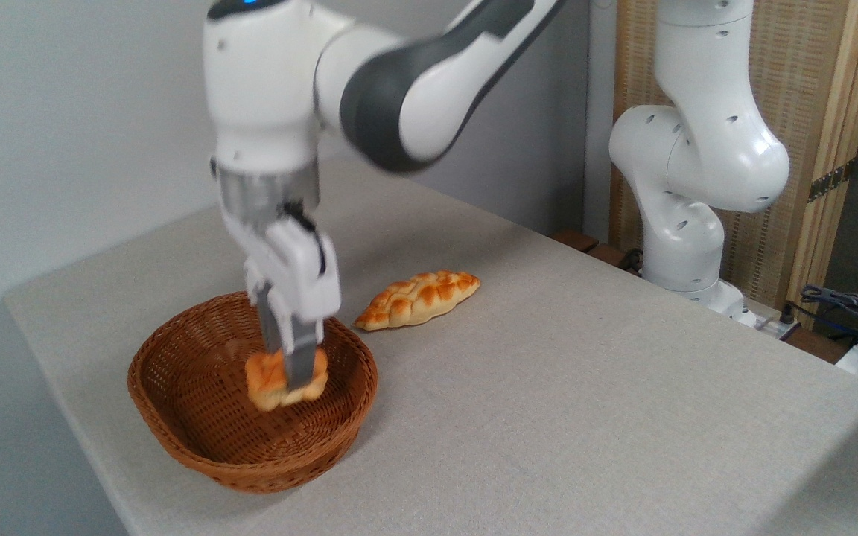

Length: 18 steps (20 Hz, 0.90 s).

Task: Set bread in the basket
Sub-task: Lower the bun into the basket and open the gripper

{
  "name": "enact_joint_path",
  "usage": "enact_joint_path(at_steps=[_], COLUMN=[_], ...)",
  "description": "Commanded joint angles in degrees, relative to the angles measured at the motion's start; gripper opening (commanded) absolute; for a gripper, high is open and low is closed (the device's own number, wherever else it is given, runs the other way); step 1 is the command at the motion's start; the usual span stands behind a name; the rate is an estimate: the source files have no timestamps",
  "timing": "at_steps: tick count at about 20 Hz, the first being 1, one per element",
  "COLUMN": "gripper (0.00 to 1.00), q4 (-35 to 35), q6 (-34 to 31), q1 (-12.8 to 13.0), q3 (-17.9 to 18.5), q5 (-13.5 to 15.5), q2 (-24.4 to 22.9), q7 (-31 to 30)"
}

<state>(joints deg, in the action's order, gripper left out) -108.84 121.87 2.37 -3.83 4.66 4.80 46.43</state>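
The bread [274,381] was clenched in the tool [287,376] and was held inside the basket [176,417], whether touching its floor could not be told. Release was best made low and centred, so that no roll toward the rim was risked.

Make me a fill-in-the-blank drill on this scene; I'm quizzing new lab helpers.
1. The end effector grips a small ____.
2. The bun hangs over the woven ____.
3. The braided loaf lies on the ____, outside the basket.
4. The table is covered by a grey ____.

Missing words: bun; basket; table; cloth
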Motion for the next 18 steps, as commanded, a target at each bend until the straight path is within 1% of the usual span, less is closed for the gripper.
enact_joint_path(at_steps=[1,2,7,10,14,16,18], gripper=[0.95,1.00,1.00,1.00,1.00,1.00,1.00], q4=[1.26,1.26,1.17,1.09,1.17,1.61,2.13], q6=[2.05,2.14,2.23,2.14,2.14,0.66,-4.77], q1=[0.09,0.09,0.09,0.09,0.09,0.09,0.00], q3=[-0.12,-0.12,-0.12,-0.03,0.05,0.49,0.84], q5=[0.61,0.53,0.26,0.26,0.35,0.35,0.35], q2=[2.84,2.85,2.85,2.85,2.59,0.84,-2.32], q7=[1.03,1.03,1.38,3.39,3.66,2.96,2.87])
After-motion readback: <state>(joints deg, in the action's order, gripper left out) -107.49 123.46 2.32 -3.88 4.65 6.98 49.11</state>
